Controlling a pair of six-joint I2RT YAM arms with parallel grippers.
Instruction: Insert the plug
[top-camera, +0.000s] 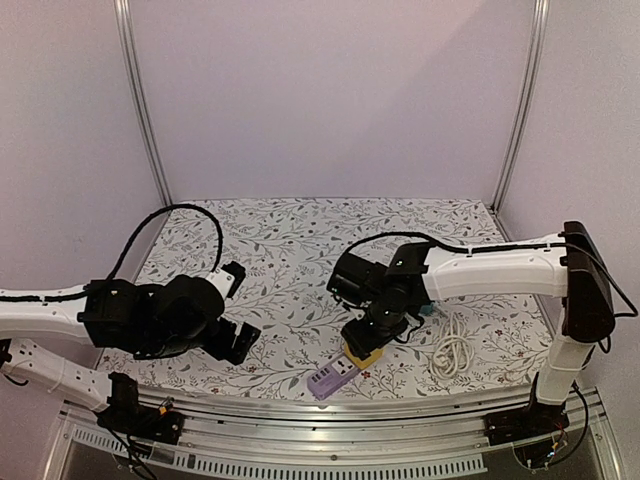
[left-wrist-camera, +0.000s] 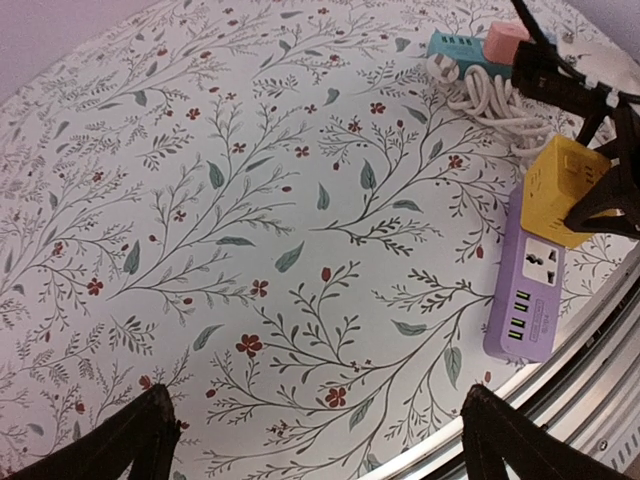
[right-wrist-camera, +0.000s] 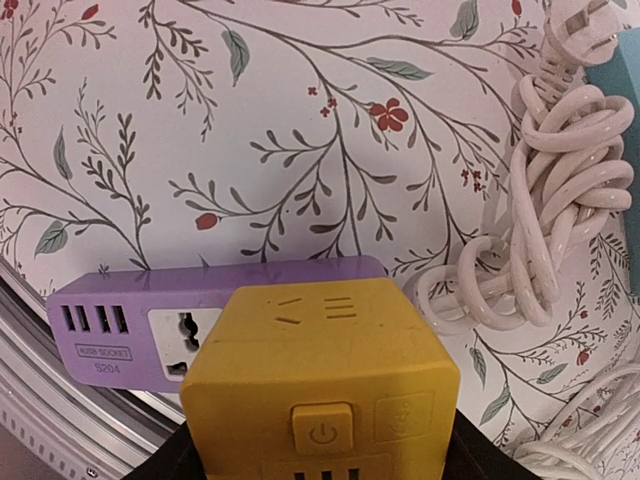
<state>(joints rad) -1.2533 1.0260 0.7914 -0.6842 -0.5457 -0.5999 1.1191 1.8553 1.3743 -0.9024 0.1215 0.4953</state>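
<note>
Half the job looks done: my right end effector (top-camera: 364, 346) grips the yellow plug (right-wrist-camera: 320, 370) over the purple power strip (right-wrist-camera: 110, 335) at the counter's (top-camera: 280, 260) near edge, seemingly unseated; my left end effector (left-wrist-camera: 320, 440) gapes empty.

Top cam overhead; wrist cams near, sharing purple strip (left-wrist-camera: 525, 300).
</note>
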